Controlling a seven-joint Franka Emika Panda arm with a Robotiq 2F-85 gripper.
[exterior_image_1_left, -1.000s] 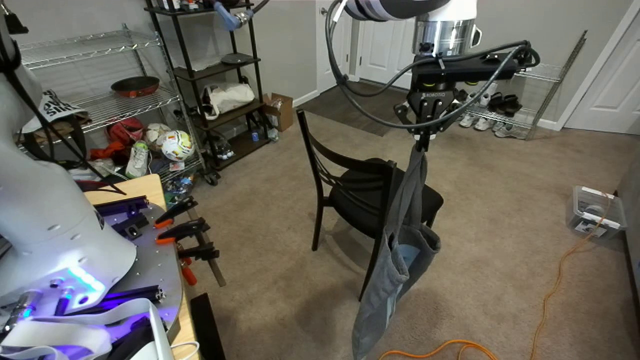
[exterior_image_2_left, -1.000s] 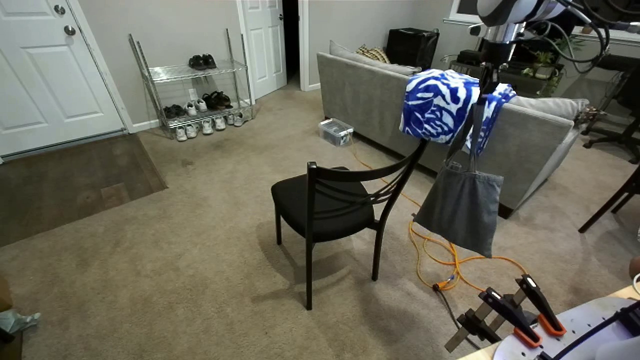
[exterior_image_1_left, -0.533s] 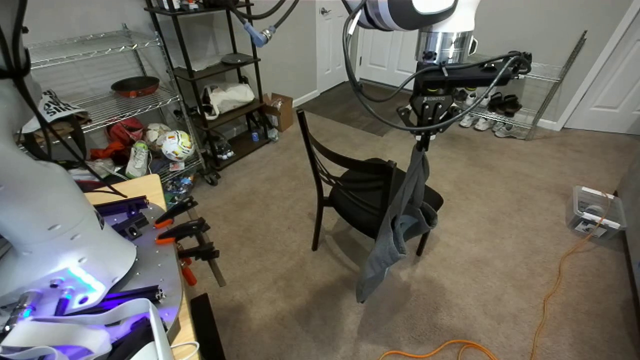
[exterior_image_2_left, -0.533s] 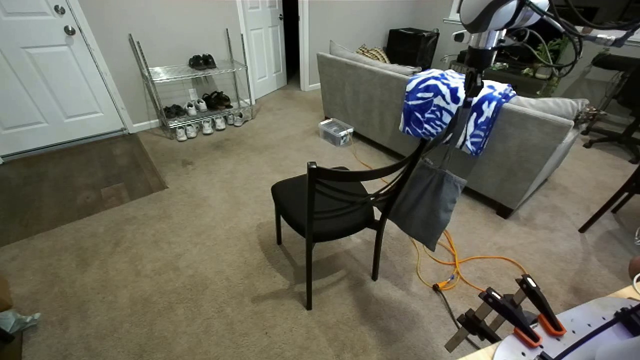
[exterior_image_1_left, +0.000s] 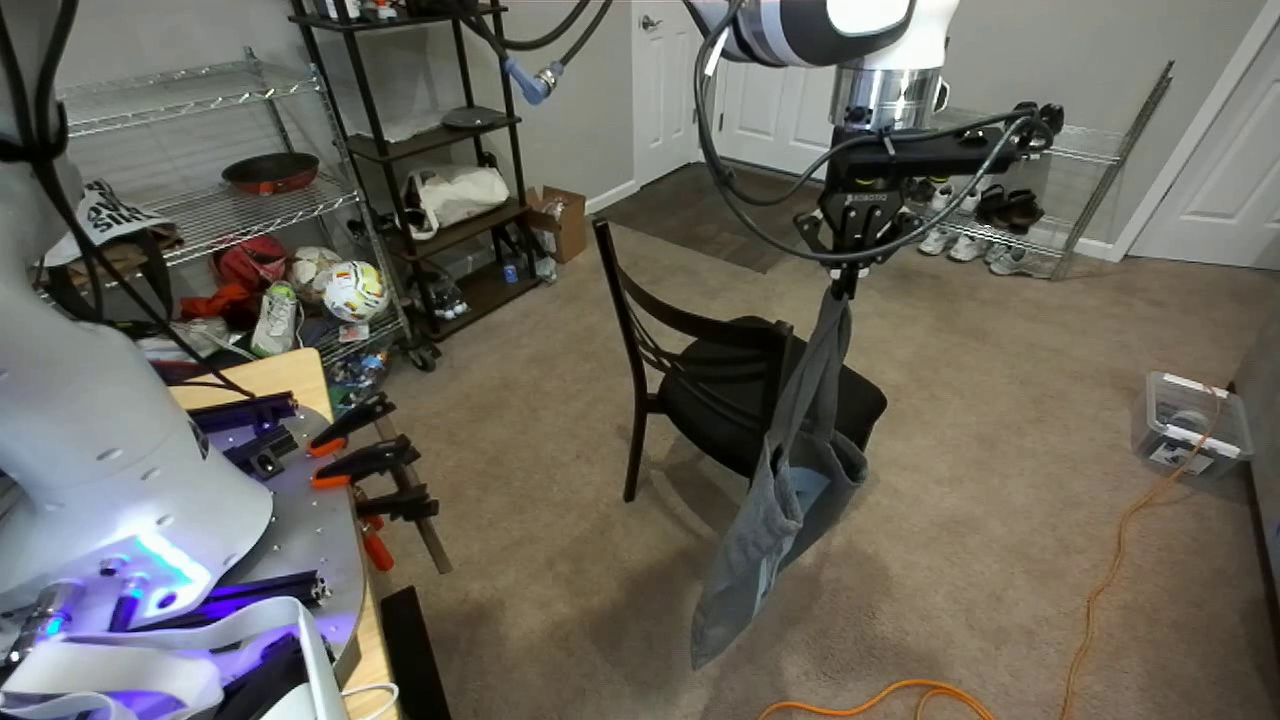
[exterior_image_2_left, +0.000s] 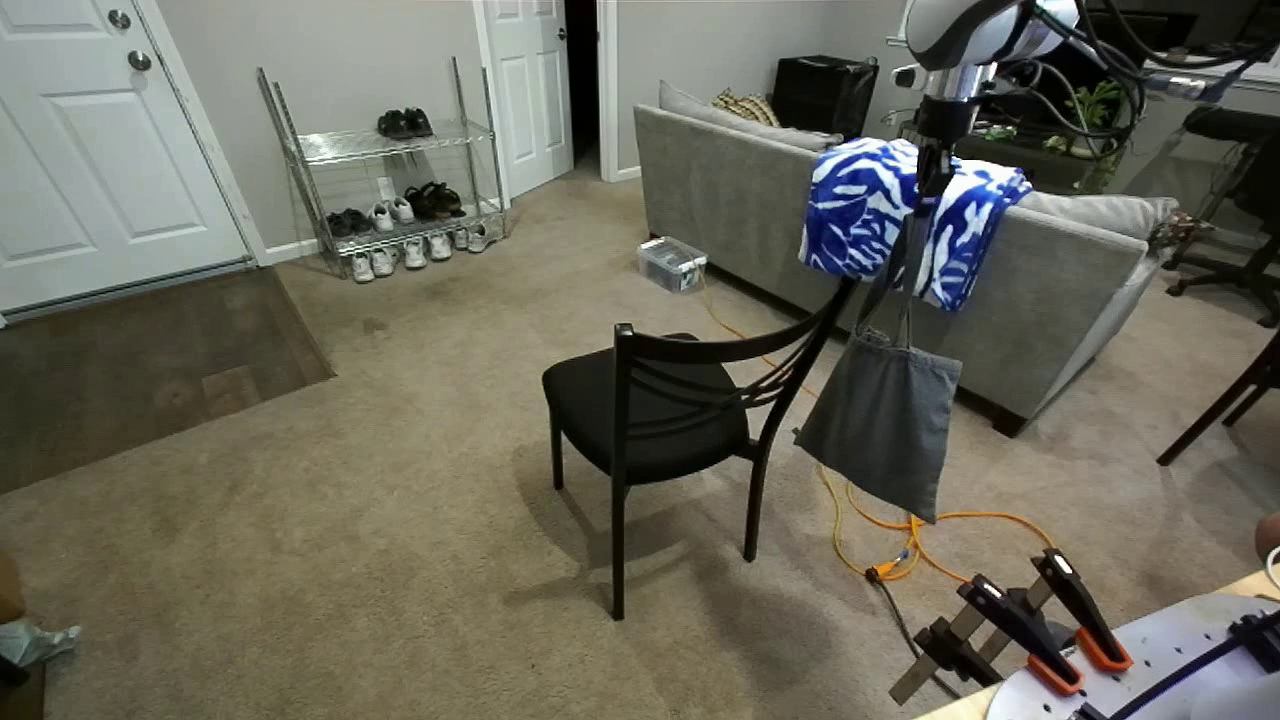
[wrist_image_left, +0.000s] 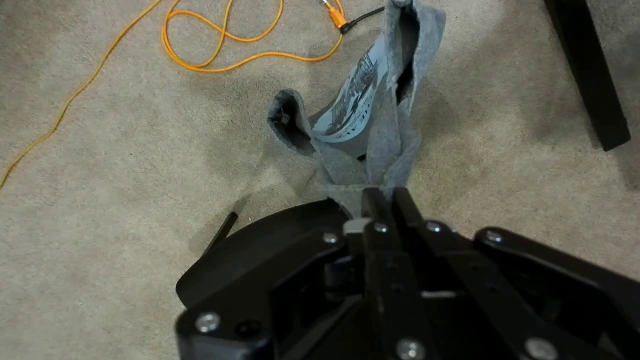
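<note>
A grey cloth tote bag (exterior_image_1_left: 745, 545) hangs by its straps from my gripper (exterior_image_1_left: 845, 285), which is shut on them. In the wrist view the fingertips of the gripper (wrist_image_left: 389, 195) pinch the cloth, and the bag (wrist_image_left: 395, 132) drops away below with its mouth partly open and a pale print inside. A black chair (exterior_image_2_left: 670, 440) stands beside the bag (exterior_image_2_left: 890, 425). The straps pass close to the top corner of the chair's backrest (exterior_image_1_left: 690, 320); whether they touch I cannot tell. Part of the chair seat (wrist_image_left: 260, 245) shows under the gripper in the wrist view.
A grey sofa (exterior_image_2_left: 730, 190) with a blue and white cloth (exterior_image_2_left: 870, 210) stands behind the bag. On the floor lie an orange cord (exterior_image_2_left: 910, 530) and a clear box (exterior_image_1_left: 1190, 425). Clamps (exterior_image_1_left: 365, 460) jut from the robot's table edge. Metal shoe rack (exterior_image_2_left: 390, 150) by the wall.
My gripper has come down a little and moved nearer the chair, still holding the straps. The bag swung towards the chair half a second ago and has since swung partly back.
</note>
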